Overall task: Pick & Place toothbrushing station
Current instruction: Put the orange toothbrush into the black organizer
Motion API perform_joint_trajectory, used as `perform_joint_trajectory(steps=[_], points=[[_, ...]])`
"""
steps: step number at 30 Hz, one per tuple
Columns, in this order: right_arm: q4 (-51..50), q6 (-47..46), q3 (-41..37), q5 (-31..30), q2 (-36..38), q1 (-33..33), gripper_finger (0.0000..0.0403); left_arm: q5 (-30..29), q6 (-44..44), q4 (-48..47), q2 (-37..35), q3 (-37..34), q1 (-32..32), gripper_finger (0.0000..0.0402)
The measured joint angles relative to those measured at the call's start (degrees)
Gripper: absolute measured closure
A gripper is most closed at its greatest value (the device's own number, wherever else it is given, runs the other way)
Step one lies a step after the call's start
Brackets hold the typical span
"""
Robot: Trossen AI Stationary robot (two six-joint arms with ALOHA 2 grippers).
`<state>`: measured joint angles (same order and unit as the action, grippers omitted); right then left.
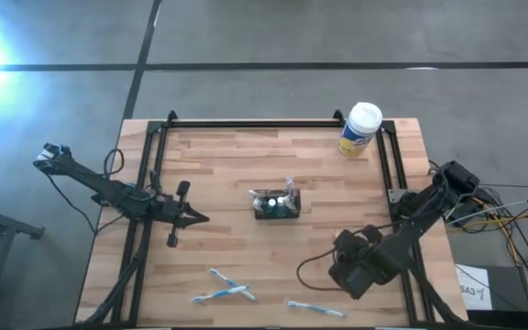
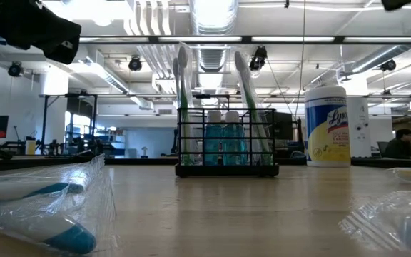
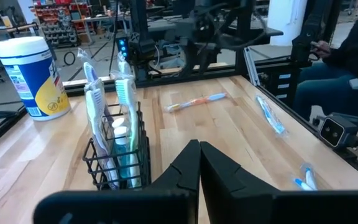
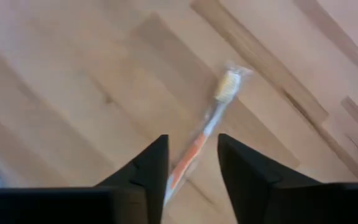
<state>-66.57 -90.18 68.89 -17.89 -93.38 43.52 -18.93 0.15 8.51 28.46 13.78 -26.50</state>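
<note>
Canister (image 2: pixel 327 126) label reads "Ly…", probably Lysol

Workshop: exposed ducts (image 2: pixel 212 14), parts shelves (image 3: pixel 58 12)

Around the wooden butcher-block table (image 1: pixel 246 257) lies a grey concrete floor (image 1: pixel 273 32) crossed by dark lines, while beyond it an open workshop shows bright ceiling strip lights (image 2: pixel 212 11), exposed ducts and red shelving (image 3: pixel 61 12).

Bright overhead lighting, corner glare, blurred right wrist view
</note>
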Motion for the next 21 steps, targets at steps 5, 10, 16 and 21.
perform_joint_trajectory(steps=[5, 10, 16, 21], points=[[3.9, -2.2, -6.1, 5.2, 1.8, -2.3, 0.0219, 0.0, -0.3, 0.0, 0.7, 0.0, 0.0, 0.0391], [10.4, -1.9, -12.0, 6.1, 1.9, -4.0, 0.0195, 0.0, -0.9, 0.0, 2.1, 0.0, 0.0, 0.0395], [16.7, -1.3, -16.1, 7.5, 1.9, -4.6, 0.0192, 0.0, -1.3, 0.6, 2.9, 0.0, 0.0, 0.0388], [19.3, -1.3, -19.1, 9.1, 1.5, -4.9, 0.0192, 0.0, -1.3, 0.5, 3.0, 0.0, 0.0, 0.0387]])
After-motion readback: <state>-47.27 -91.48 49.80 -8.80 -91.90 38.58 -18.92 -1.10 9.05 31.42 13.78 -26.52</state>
